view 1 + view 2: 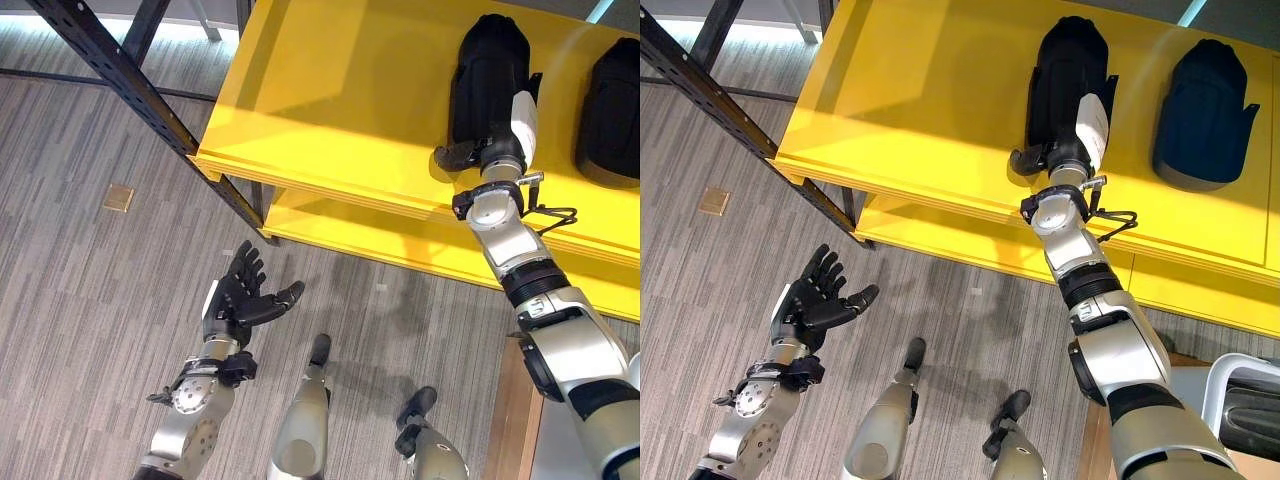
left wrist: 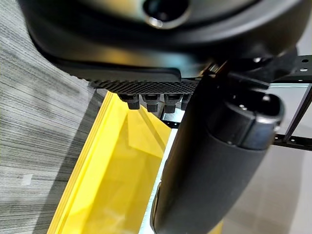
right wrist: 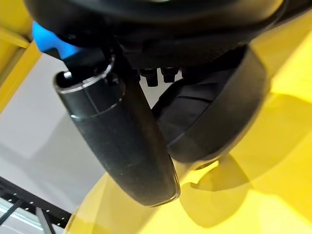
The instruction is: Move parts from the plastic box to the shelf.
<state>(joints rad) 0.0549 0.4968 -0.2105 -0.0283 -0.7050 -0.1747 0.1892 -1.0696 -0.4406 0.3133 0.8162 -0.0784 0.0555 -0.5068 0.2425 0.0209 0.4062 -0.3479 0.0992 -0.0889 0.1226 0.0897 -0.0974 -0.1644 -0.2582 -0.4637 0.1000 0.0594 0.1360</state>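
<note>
Right wrist view shows the right hand (image 3: 117, 141) with its thumb straight beside the black part (image 3: 214, 122) rather than curled round it, so the hand looks open and letting go. That part lies flat on the yellow shelf (image 1: 320, 110), a second black part (image 1: 1205, 110) well apart to its right. To finish well, I would draw the hand straight back without nudging the part. The left hand (image 1: 238, 300) hangs open and empty over the floor (image 1: 80, 290).

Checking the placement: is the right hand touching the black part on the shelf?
Touching. The right eye view shows the right hand lying on the black part on the yellow shelf.
</note>
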